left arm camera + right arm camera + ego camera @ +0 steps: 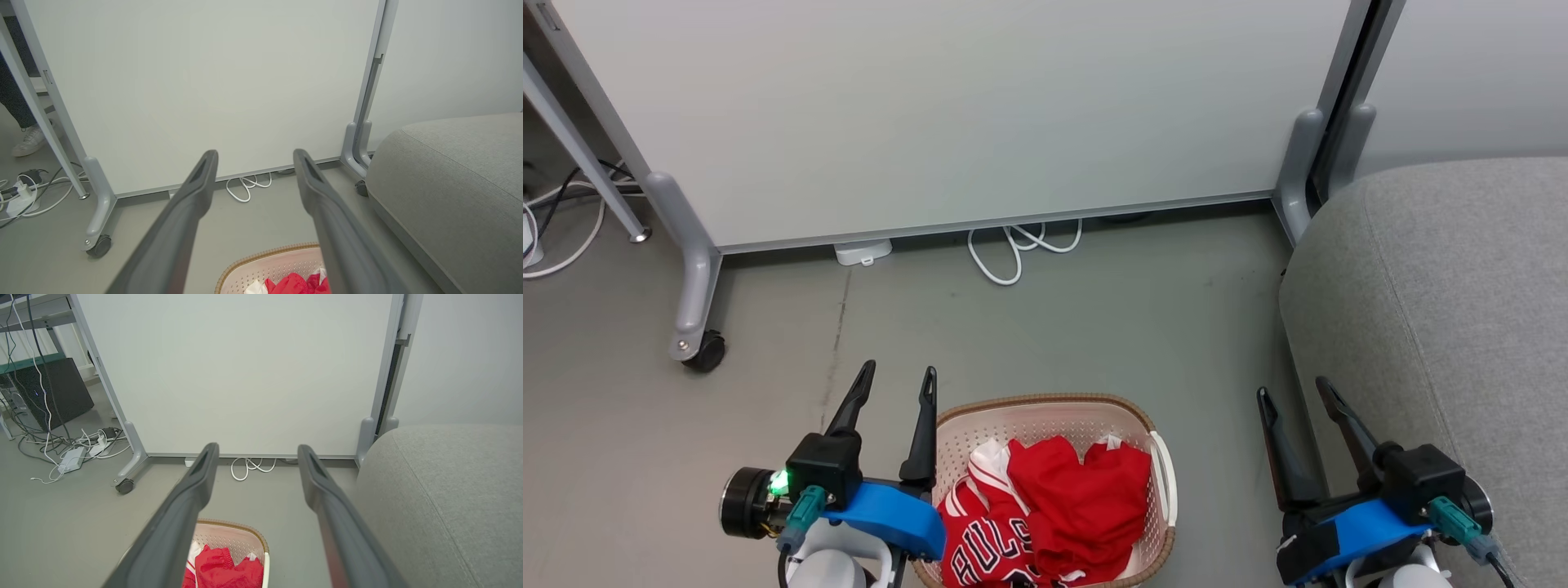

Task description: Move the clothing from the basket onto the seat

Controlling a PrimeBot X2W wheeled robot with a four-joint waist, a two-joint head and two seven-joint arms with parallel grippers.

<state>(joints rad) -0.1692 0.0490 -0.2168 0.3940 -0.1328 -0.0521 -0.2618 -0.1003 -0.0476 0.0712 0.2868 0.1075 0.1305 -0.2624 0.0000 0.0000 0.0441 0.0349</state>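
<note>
The cream perforated basket point(1045, 418) with a brown rim stands on the floor low in the head view, between my arms. Inside it lie a plain red garment point(1078, 498) and a red jersey with "BULLS" lettering point(984, 543). The grey seat point(1445, 327) fills the right side. My left gripper point(898, 377) is open just left of the basket, above the floor. My right gripper point(1292, 390) is open between the basket and the seat. The basket point(269, 269) and red cloth point(292, 283) show between the left fingers; the basket point(229, 539) and red cloth point(224, 571) show in the right wrist view too.
A white rolling partition point(947, 114) stands behind the basket, on a grey leg with a castor point(704, 351). A white cable point(1013, 245) coils under it. More cables and a power strip point(71, 459) lie far left. A person's shoe point(28, 141) shows behind the partition.
</note>
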